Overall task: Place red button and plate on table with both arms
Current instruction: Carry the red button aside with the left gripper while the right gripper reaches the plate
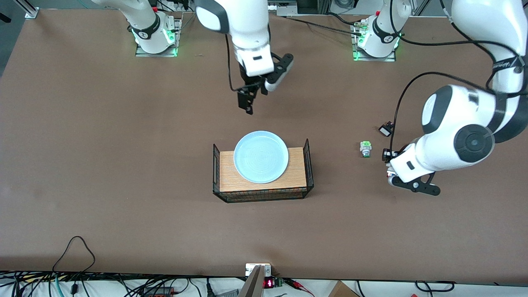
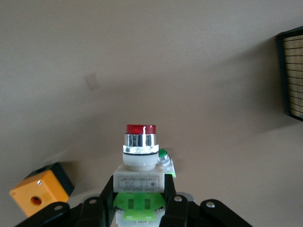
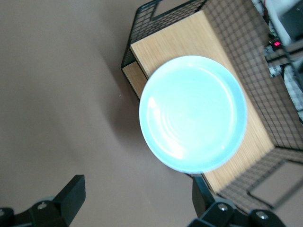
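Left hand (image 2: pixel 139 208) is clamped on the red button (image 2: pixel 140 161), gripping its white body w/ the red cap pointing away from the wrist. In the front view the hand hangs well above the left arm's end of the surface (image 1: pixel 103 165); the button is clear of the surface. Just beside it lies a green-cap switch (image 1: pixel 365 148), and a black-and-white switch (image 1: pixel 385 130) lies farther from the front camera than that one. An orange box (image 2: pixel 40 194) shows in the left wrist view, near the hand.

Right hand (image 3: pixel 137 201) is wide open, holding nothing, hanging over bare surface between the right arm's base and the tray (image 1: pixel 297 173).

Plate (image 1: pixel 260 156) lies flat on the wooden tray w/ black wire sides, mid-surface; its rim overhangs the tray's edge on the bases' side. It is well apart from both hands.
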Robot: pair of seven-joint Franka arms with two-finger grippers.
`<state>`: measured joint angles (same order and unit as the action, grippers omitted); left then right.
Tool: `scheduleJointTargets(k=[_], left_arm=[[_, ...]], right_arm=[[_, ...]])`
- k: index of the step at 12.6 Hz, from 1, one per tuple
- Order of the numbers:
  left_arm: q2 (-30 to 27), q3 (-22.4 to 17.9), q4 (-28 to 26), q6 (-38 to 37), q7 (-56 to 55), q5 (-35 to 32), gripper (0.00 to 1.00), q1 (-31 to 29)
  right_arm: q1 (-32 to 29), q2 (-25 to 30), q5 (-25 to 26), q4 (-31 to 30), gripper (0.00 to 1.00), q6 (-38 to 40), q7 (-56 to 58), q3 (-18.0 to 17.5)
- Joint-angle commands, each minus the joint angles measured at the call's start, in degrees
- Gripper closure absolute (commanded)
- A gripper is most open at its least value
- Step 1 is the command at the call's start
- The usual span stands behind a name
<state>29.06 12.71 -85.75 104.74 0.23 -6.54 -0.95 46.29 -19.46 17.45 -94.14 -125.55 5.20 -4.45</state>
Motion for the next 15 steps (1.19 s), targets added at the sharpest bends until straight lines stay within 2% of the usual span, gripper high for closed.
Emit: scheduleJointTargets(k=[1,3,6,10,13,15], left_arm=[[-1.29,0.39,-11.41,12.11,0.73,-0.85,0.74,-2.12],[-0.59,0.30,-16.09,17.93,0.82,-0.85,0.73,-3.26],[2.75,0.30,-17.96,23.75,2.13,-0.85,0.73,-5.46],[4.42,0.30,-19.09,25.86,4.68,-0.85,0.72,-8.44],[5.92,-0.31,-20.59,29.54,6.09,-0.93,0.72,-9.50],[6.01,-0.40,-21.47,30.26,6.09,-0.93,0.71,-9.51]], right_arm=[[0.29,-4.69,2.93,1.15,0.00,-3.55,0.16,0.76],[0.12,-7.51,5.40,1.15,0.00,-6.36,0.16,0.84],[-0.67,-10.07,6.46,1.15,0.02,-9.70,0.42,1.11],[-0.76,-11.65,7.60,1.24,0.26,-12.00,0.51,1.28],[-0.85,-12.01,8.04,1.24,0.59,-12.88,0.77,1.28],[-0.76,-11.92,7.96,1.41,0.88,-12.88,0.69,1.28]])
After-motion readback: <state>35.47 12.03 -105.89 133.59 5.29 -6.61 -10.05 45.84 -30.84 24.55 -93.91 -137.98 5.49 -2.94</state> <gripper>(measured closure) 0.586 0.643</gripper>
